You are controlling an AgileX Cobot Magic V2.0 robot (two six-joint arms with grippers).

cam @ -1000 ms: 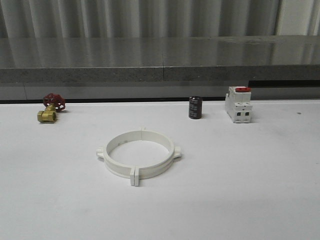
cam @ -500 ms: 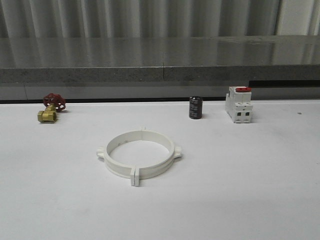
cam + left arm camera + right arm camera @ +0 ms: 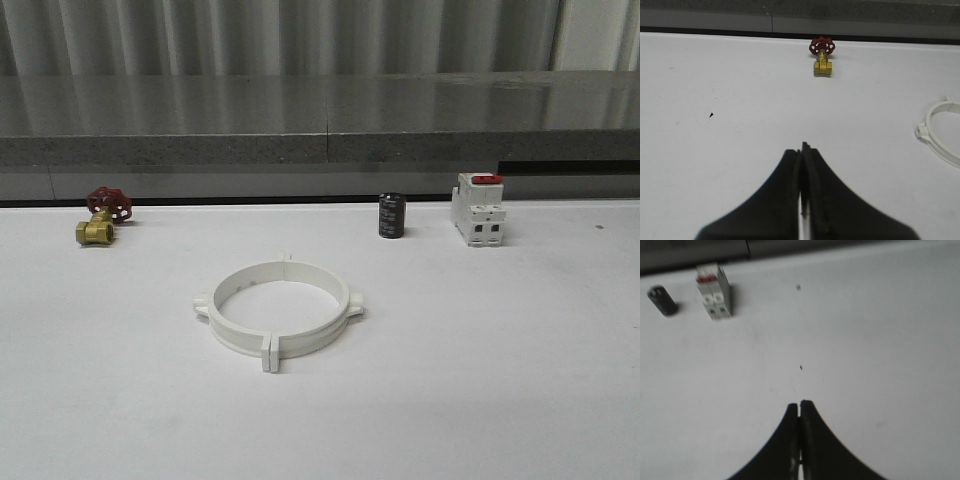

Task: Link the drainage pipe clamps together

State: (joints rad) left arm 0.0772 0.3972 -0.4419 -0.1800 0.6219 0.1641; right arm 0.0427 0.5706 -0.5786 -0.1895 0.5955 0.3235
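Front, clamps: drainage pipe clamps [image 3: 278,315] lie flat mid-surface [image 3: 500,350], joined into one ring, opening upward; paired end tabs toward the camera, side lugs left and right.
Front, rest: brass valve [image 3: 100,220] far left; black cylinder [image 3: 391,215] and switch block [image 3: 477,208] right of centre.
Left wrist: left gripper [image 3: 803,150] fingers pressed together, holding nothing; ring edge nearby.
Right wrist: right gripper [image 3: 799,406] fingers together, holding nothing.

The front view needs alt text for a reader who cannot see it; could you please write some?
Two white drainage pipe clamps form a closed ring on a white table. Behind stand a brass valve, a dark cylinder and a red-topped switch block.
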